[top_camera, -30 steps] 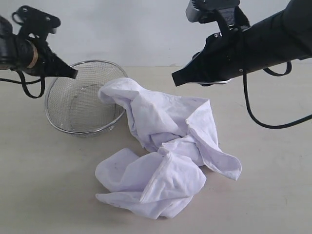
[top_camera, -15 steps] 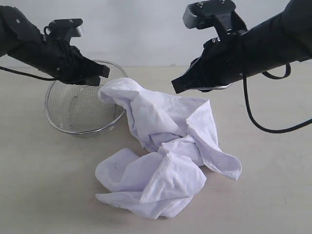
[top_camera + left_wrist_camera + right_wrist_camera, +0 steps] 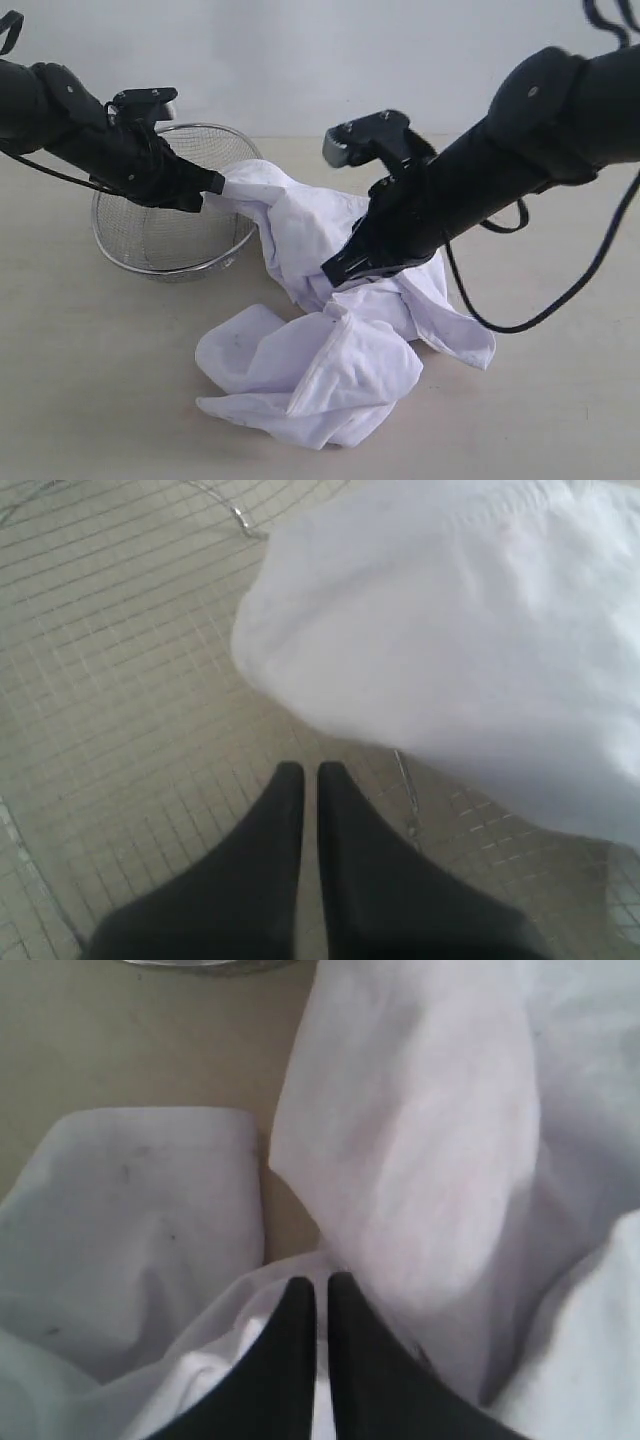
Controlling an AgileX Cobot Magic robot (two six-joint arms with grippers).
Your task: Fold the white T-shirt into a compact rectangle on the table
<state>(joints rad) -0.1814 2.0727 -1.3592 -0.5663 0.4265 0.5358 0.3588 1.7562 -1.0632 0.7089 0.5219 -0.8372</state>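
The white T-shirt (image 3: 320, 365) lies crumpled on the table (image 3: 90, 380), one end draped over the rim of a wire-mesh basket (image 3: 150, 235). My left gripper (image 3: 216, 184) is shut and empty, hovering over the basket with its tips right beside that draped end. In the left wrist view the closed left gripper (image 3: 310, 771) sits above the mesh, the T-shirt (image 3: 460, 650) just ahead. My right gripper (image 3: 336, 272) is shut, tips above the middle of the heap. In the right wrist view the right gripper (image 3: 320, 1282) hovers over folds of the T-shirt (image 3: 420, 1150), holding nothing.
The round silver basket stands at the back left, holding nothing but the shirt's end. A black cable (image 3: 520, 320) loops from the right arm over the table's right side. A pale wall (image 3: 300, 60) rises behind the table.
The left arm has swung right over the basket to the shirt's draped end. The right arm has dropped down and left to above the heap. The shirt has not moved.
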